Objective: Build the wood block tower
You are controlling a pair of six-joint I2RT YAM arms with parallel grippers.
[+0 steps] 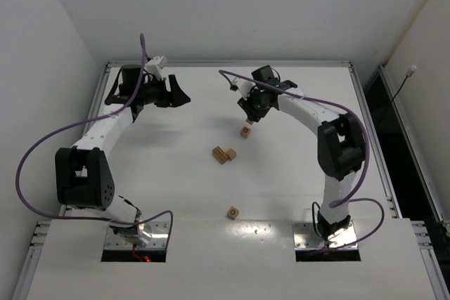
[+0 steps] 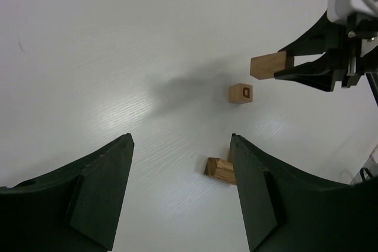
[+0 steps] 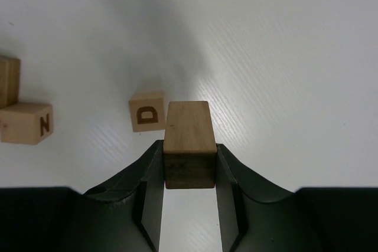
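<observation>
Brick (image 3: 188,128) tight in raised right end effector (image 3: 188,149) near D cube (image 3: 147,111); left end effector (image 2: 181,141) wide, well apart.

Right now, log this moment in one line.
left gripper: open, empty | right gripper: shut on plain block | D block: on table, unstacked

I count five wood blocks (image 1: 225,154) across my feeds. One, a plain brick (image 3: 188,128), sits in the right gripper (image 3: 188,149); the other four lie on the table (image 1: 169,194). Three of those four are cubes with a dark mark on one face: a cube marked D (image 1: 245,131), a cube marked N (image 3: 26,123), and a third cube (image 1: 233,212) whose mark I cannot read. The fourth block (image 3: 7,81) shows me no mark. I have two arms, the left arm (image 1: 105,131) and the right arm (image 1: 316,114), and two grippers, counting the left gripper (image 2: 181,140). There are two purple cables (image 1: 28,152), one per arm.
</observation>
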